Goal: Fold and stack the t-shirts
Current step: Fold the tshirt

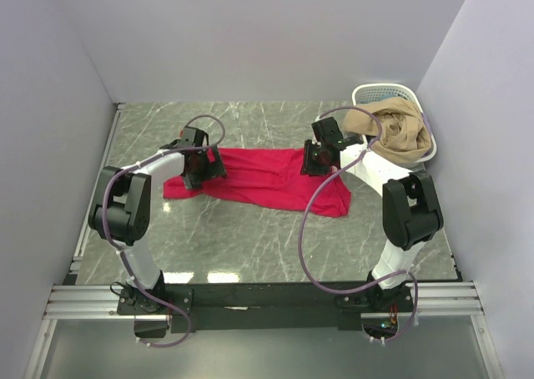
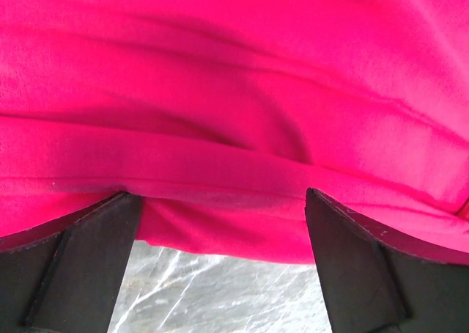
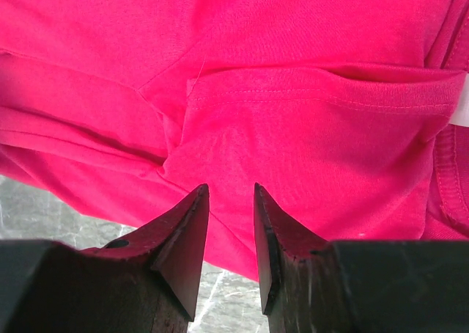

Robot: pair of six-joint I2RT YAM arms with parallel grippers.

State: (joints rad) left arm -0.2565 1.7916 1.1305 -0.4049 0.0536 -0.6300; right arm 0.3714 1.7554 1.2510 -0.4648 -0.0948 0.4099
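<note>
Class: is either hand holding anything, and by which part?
Left hand open, holding nothing. Right hand nearly shut over an edge of the red t-shirt; whether it grips cannot be told.

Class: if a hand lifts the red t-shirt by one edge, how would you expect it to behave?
The red t-shirt would probably droop limply, and bunch if pushed, since it lies in soft folds. It looks thin, so likely light.

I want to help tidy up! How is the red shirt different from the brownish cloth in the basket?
The red shirt is bright crimson; the tan cloth is dull beige. The red shirt lies spread on the table; the tan cloth sits heaped in the white basket. Both are soft and not yet fully folded.
</note>
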